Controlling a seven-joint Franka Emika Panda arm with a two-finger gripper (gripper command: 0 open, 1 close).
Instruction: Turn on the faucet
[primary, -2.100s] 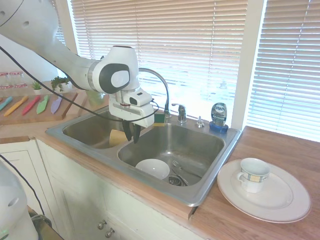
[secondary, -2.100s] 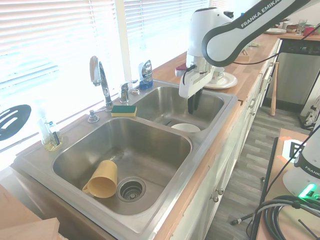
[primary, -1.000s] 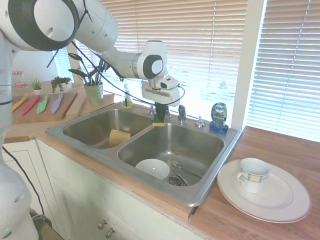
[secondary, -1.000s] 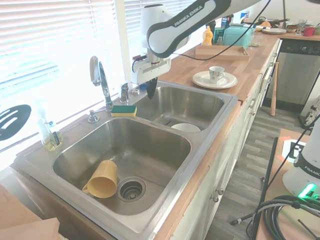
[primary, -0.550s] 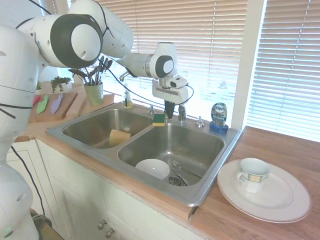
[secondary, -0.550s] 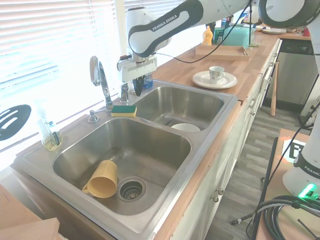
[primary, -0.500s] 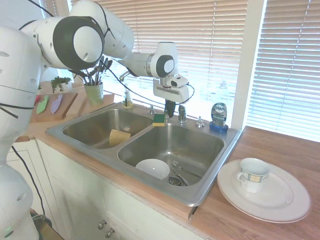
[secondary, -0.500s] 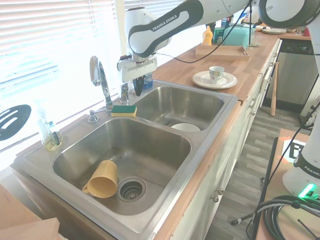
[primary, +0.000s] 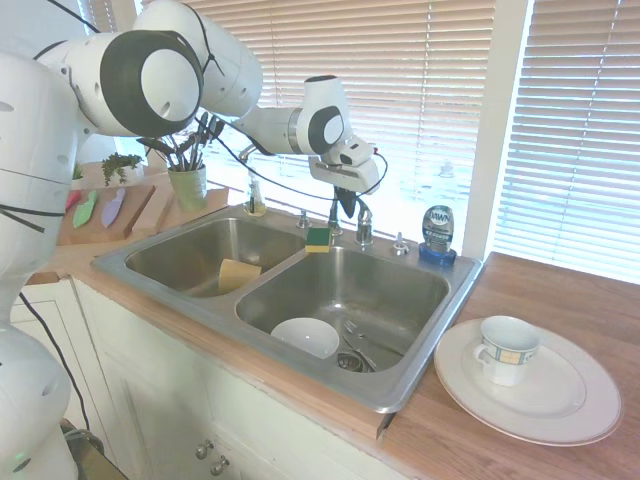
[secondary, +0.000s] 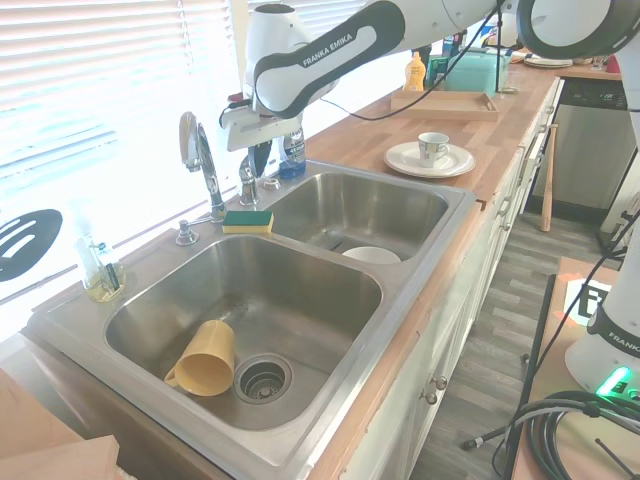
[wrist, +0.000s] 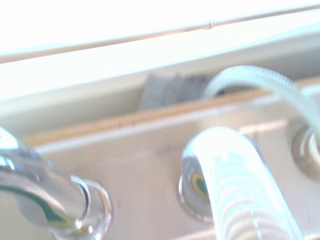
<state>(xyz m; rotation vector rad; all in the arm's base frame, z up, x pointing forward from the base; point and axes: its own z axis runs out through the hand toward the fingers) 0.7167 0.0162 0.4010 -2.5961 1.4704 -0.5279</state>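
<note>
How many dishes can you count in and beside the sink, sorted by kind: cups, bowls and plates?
Cups: 2, a yellow cup in one basin and a white cup on the plate.
Bowls: 1, a white bowl in the other basin.
Plates: 1, a white plate on the counter.
Total: 4

My arm is glossy white plastic. The sink is brushed steel, the faucet polished metal, mirror-bright close up. The counter is smooth wood; plate and bowl look glazed
</note>
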